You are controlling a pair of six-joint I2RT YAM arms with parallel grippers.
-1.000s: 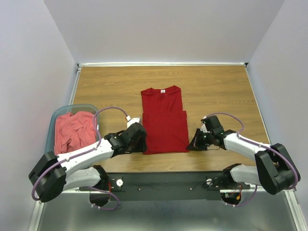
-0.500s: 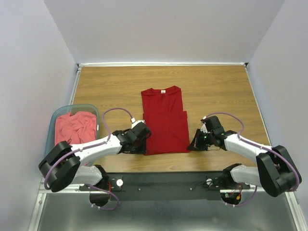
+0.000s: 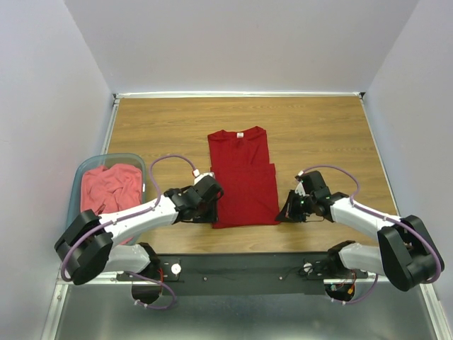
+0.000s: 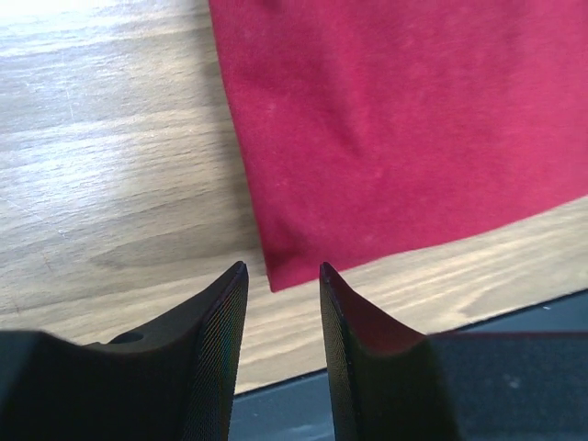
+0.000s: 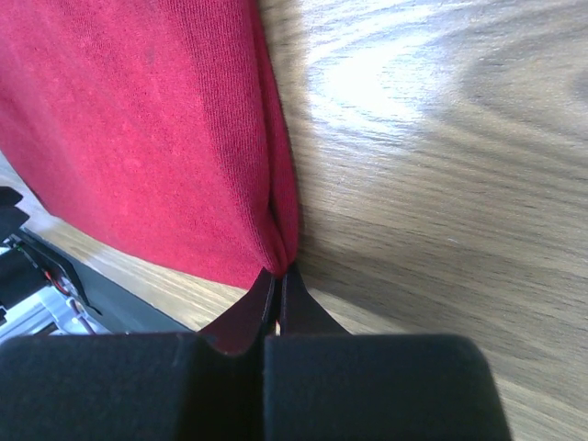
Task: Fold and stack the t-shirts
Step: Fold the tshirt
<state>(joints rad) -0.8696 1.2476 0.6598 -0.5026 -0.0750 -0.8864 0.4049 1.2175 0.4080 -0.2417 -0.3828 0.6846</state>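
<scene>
Right gripper [image 5: 278,276] is pinching the crimson t-shirt [image 3: 241,177] at its near-right corner; left gripper [image 4: 283,268] is hovering, fingers spread, at the near-left corner.

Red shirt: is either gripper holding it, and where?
Right gripper pinches the near right corner of the red shirt; left gripper is open, holding nothing.

So on my left there's a translucent blue-grey plastic tub [image 3: 110,156] sitting at the edge of the brown wood-grain table [image 3: 318,127]. Black metal rail [image 3: 241,263] runs along the near edge, plain white walls [image 3: 248,42] around.
</scene>
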